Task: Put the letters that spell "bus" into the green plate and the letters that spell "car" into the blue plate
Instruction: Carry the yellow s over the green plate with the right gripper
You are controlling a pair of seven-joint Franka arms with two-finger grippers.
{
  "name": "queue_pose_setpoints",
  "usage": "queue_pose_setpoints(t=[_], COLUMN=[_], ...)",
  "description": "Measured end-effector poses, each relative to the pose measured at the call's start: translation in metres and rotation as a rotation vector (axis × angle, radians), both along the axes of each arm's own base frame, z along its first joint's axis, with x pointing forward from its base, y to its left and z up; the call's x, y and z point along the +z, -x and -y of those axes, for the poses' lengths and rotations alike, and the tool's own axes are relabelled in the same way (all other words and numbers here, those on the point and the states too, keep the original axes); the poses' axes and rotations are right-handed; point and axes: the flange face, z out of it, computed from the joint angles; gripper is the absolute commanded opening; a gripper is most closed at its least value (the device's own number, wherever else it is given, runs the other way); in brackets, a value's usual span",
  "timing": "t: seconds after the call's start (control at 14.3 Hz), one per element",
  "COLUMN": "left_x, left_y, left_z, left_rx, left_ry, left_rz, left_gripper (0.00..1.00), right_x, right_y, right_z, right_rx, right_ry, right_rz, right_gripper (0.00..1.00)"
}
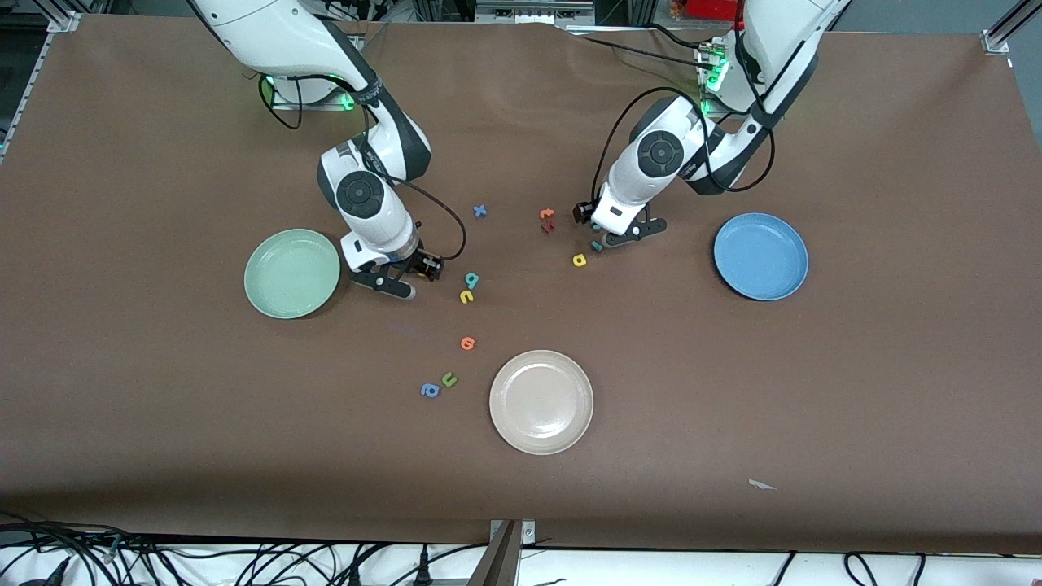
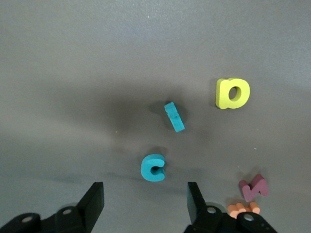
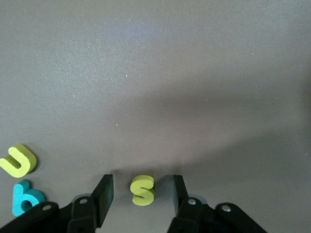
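Yellow foam, light and squashy by the look of it, is being bracketed low in the right wrist view as the s (image 3: 143, 190) sits between the right gripper (image 3: 141, 194)'s parted, empty fingers beside the green plate (image 1: 292, 273), best pinched across its flat sides, while the teal c (image 2: 153, 168) is being straddled, untouched, by the left gripper (image 2: 146, 201)'s open fingers.

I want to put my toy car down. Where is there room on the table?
Bare table lies between the cream plate and the blue plate, and also near the green plate toward the front camera. It is crowded mid-table, where small letters lie around the left end effector and the right end effector.
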Motion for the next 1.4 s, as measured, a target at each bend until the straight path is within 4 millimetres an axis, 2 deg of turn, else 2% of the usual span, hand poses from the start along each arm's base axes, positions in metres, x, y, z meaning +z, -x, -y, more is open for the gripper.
queue_pose_setpoints(t=[0.21,0.28,0.49,0.63,0.91,1.05,1.19,1.4], left_x=[-0.003,-0.004,-0.012,-0.016,-0.015,-0.012,-0.010,-0.008], left_y=[-0.004,-0.004,0.000,0.002,0.000,-0.002,-0.002,0.001], left_z=[-0.006,-0.006,-0.005,-0.004,-0.002,0.000,0.005,0.013], left_rx=[-0.004,-0.001,0.003,0.009,0.015,0.026,0.024,0.027], left_ry=[-0.033,-0.043,-0.066,-0.078,-0.079,-0.077,-0.073,-0.072], left_rz=[0.023,0.028,0.025,0.028,0.035,0.039,0.045,0.048], left_gripper=[0.73,0.73,0.73,0.71,0.70,0.70,0.70,0.67], right_x=[-0.006,-0.007,-0.007,-0.004,-0.001,0.007,0.027,0.058], right_y=[0.004,0.005,0.006,0.005,0.004,0.001,-0.007,-0.028], right_z=[-0.001,-0.003,-0.004,-0.004,-0.006,-0.005,0.009,0.067], right_rx=[0.005,0.009,0.011,0.011,0.013,0.015,0.027,0.099], right_ry=[0.005,0.006,0.005,0.003,0.000,0.003,0.029,0.088], right_rz=[-0.010,-0.012,-0.010,-0.007,-0.001,-0.001,-0.020,-0.069], right_gripper=[0.54,0.50,0.27,0.20,0.19,0.20,0.20,0.20])
